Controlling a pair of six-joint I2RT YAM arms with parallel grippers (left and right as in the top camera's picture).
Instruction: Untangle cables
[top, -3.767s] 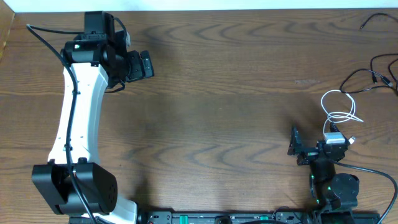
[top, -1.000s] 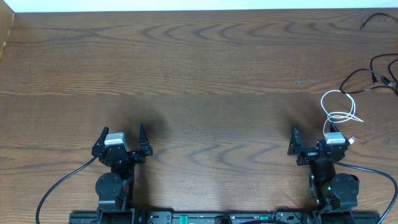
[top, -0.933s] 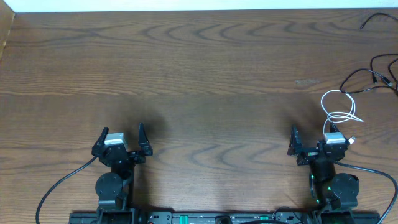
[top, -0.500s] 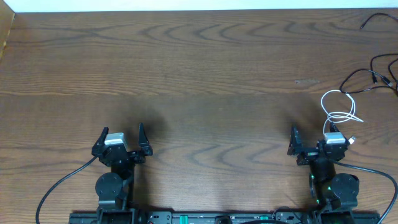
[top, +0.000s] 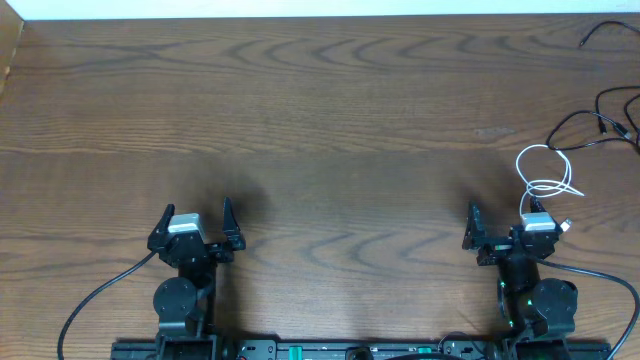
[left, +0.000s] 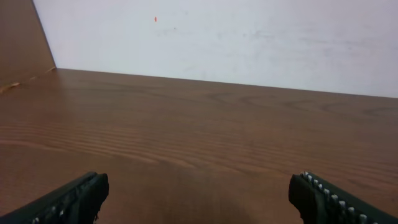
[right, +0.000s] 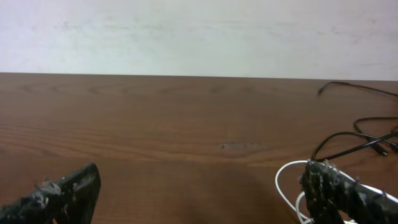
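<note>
A white cable (top: 545, 170) lies looped on the wooden table at the right, just beyond my right gripper (top: 497, 226). It shows in the right wrist view (right: 287, 186) beside the right finger. A black cable (top: 590, 125) lies behind it near the right edge, also seen in the right wrist view (right: 348, 144). Another black cable (top: 600, 32) lies at the far right corner, seen too in the right wrist view (right: 354, 87). My right gripper (right: 199, 193) is open and empty. My left gripper (top: 193, 222) is open and empty at the front left, far from the cables; its jaws (left: 199, 196) hold nothing.
The wooden table (top: 330, 130) runs to a white wall (left: 217, 37) at the back. A brown side panel (left: 22, 37) stands at the table's far left. Both arms are folded at the front edge.
The left arm, stretched to the far left corner 3.8 s ago, has folded back to the front edge. Nothing has moved in the last second.
</note>
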